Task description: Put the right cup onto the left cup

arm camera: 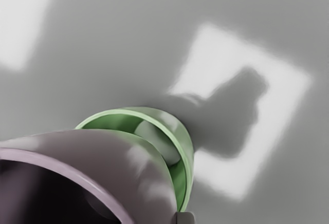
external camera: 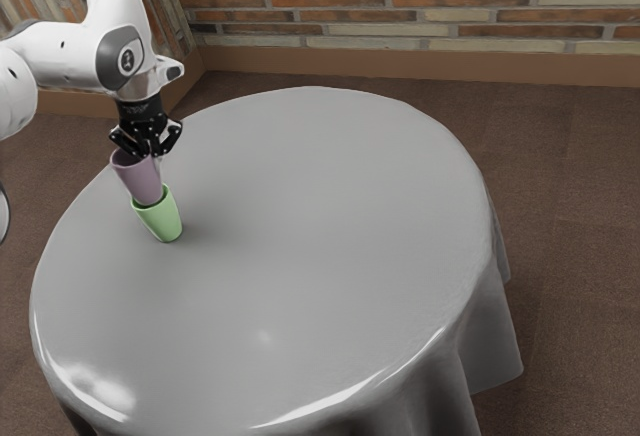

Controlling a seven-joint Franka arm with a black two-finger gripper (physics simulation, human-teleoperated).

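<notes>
Currently gripper [external camera: 152, 150] grasping mauve cup [external camera: 142, 180], tilted, base inside green cup [external camera: 162, 221]; gray table [external camera: 300, 226] beneath, brick wall [external camera: 420, 1] beyond.

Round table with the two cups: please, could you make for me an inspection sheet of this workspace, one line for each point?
Surface: round table with a smooth grey cover; bright light patches and a shadow on it.
Job's things: purple cup has its lower part inside the mouth of the green cup; most of it stands above the rim. Whether it is fully seated, I cannot tell.
Clutter: nothing seen.
Gripper: end effector is at the purple cup's rim; its grip cannot be judged.
Cables: nothing seen.
Surroundings: brick wall, brown floor.
</notes>
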